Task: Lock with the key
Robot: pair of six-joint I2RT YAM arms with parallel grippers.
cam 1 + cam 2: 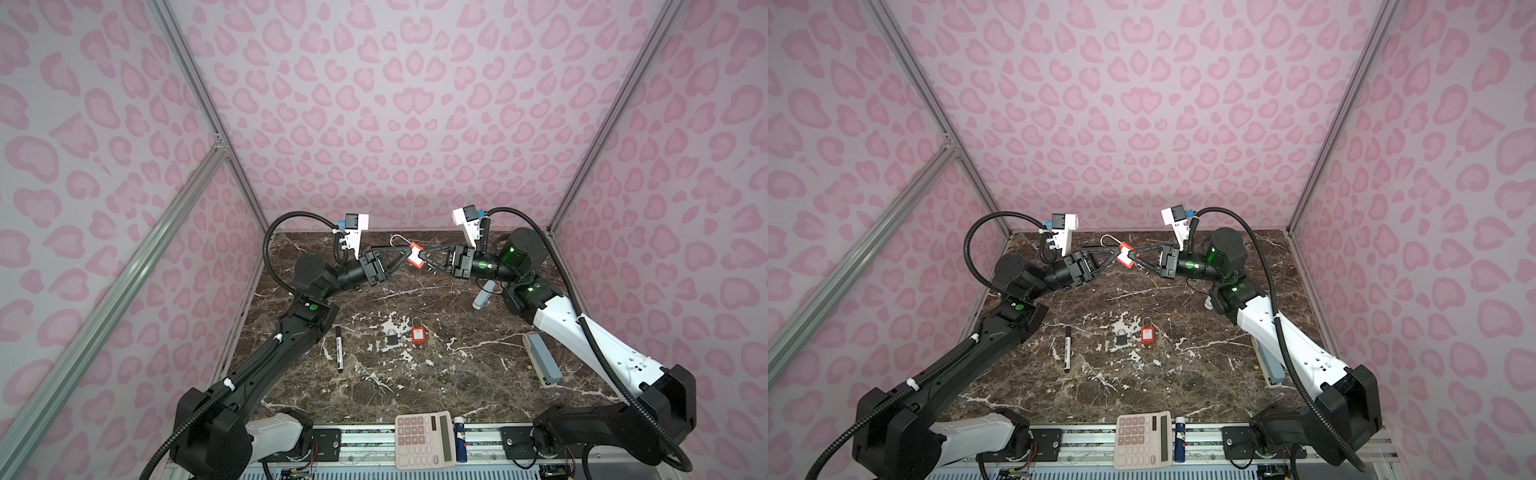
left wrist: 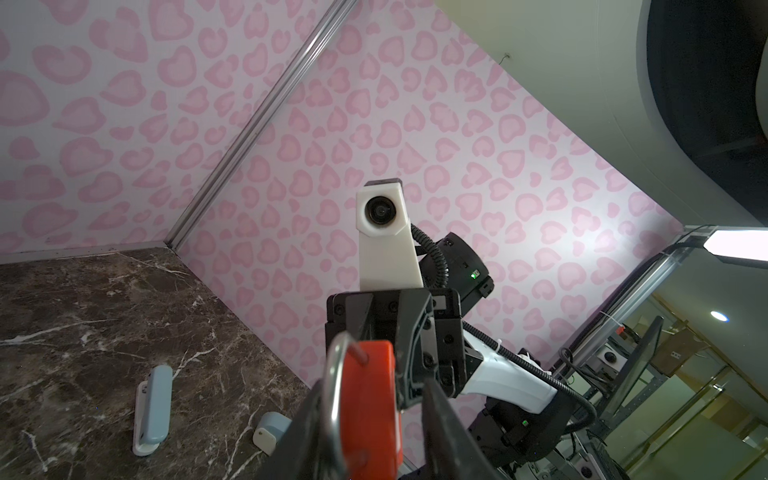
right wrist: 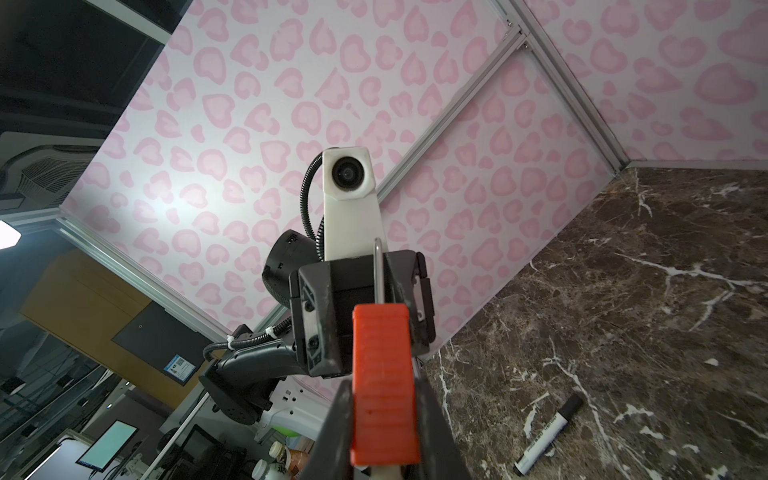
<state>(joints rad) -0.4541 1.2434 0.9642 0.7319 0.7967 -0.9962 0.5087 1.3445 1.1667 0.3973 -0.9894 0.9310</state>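
Note:
A red padlock [image 1: 414, 254] with its silver shackle [image 1: 398, 242] swung open hangs in the air over the back of the marble table [image 1: 457, 374]. My right gripper [image 3: 384, 428] is shut on the red body [image 3: 382, 374]; in a top view it [image 1: 423, 254] comes in from the right. My left gripper [image 2: 376, 432] reaches in from the left and straddles the same lock [image 2: 370, 399]. One finger lies against the shackle [image 2: 334, 399], and a gap shows between the other finger [image 2: 444, 432] and the body. A thin metal piece [image 1: 431, 270] sticks out below the lock; whether it is the key I cannot tell.
On the table lie a black marker [image 1: 339, 348], a grey padlock [image 1: 392, 337], a second red padlock [image 1: 417, 334] with a small tan piece [image 1: 432, 344] beside it, a grey-blue stapler [image 1: 542, 358] and a grey-white gadget [image 1: 484, 294]. A calculator [image 1: 424, 438] and a small tube [image 1: 459, 444] sit at the front rail.

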